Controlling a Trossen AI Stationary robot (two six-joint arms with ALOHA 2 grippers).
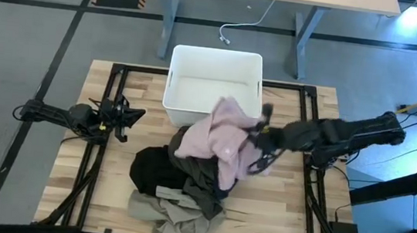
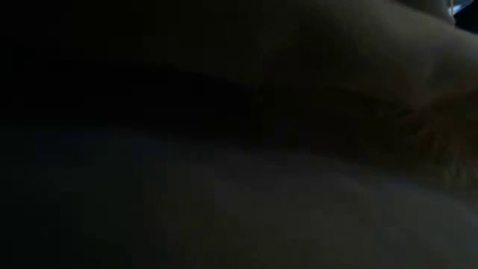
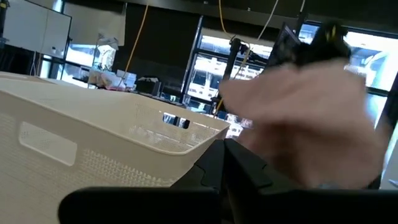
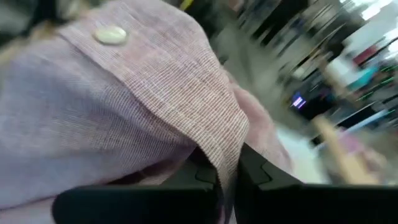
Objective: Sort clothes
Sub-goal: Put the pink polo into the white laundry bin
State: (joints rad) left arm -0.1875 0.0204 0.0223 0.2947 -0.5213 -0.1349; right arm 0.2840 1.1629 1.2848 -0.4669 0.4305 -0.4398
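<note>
Just in front of the white bin (image 1: 215, 71), at its near right corner: right gripper (image 1: 257, 133) clamped on the pale pink checked shirt (image 1: 222, 137), fabric pinched between its fingers in the right wrist view (image 4: 143, 106) and hanging in the air. Below the bin, toward the table's near edge: a pile of 4 more garments, with the dark olive one (image 1: 201, 182) under the pink shirt, the black one (image 1: 154, 171) to its left, the khaki-beige one (image 1: 171, 213) nearest the edge. Well left of the bin, raised over the wooden table (image 1: 305, 196): left gripper (image 1: 127, 116), idle, fingers together, nothing held.
</note>
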